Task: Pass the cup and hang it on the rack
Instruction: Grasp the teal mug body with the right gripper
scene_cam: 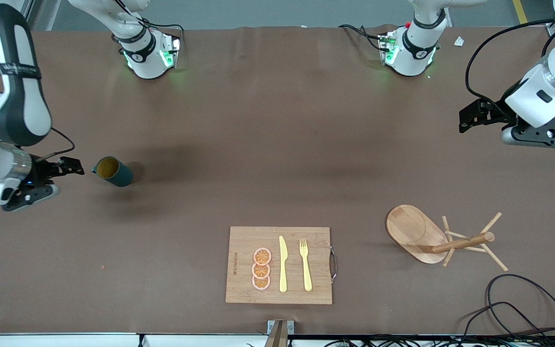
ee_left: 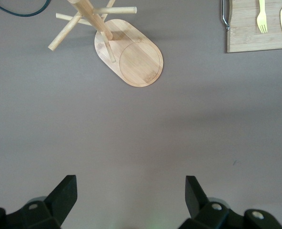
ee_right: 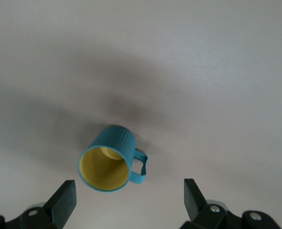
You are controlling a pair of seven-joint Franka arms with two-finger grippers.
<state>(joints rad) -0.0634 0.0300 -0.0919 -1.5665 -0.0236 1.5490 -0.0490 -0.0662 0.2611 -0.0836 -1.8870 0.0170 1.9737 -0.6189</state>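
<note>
The cup (scene_cam: pixel 112 171) is a dark teal mug with a yellowish inside. It stands upright on the brown table toward the right arm's end. My right gripper (scene_cam: pixel 72 167) is open and empty beside it, well above the table, with the cup's handle turned toward it. In the right wrist view the cup (ee_right: pixel 107 160) sits just ahead of the open right gripper (ee_right: pixel 130 202), outside the fingers. The rack (scene_cam: pixel 431 236) stands toward the left arm's end, nearer the front camera. My left gripper (scene_cam: pixel 468 119) hangs open and empty in the air over bare table. The left wrist view shows the rack (ee_left: pixel 131 57) ahead of the left gripper (ee_left: pixel 130 200).
A wooden cutting board (scene_cam: pixel 244 289) lies near the front edge at mid-table. It carries a yellow knife (scene_cam: pixel 283 265), a yellow fork (scene_cam: pixel 305 265) and three orange slices (scene_cam: pixel 261 269). Black cables (scene_cam: pixel 523 308) loop near the rack. The two arm bases stand along the edge farthest from the front camera.
</note>
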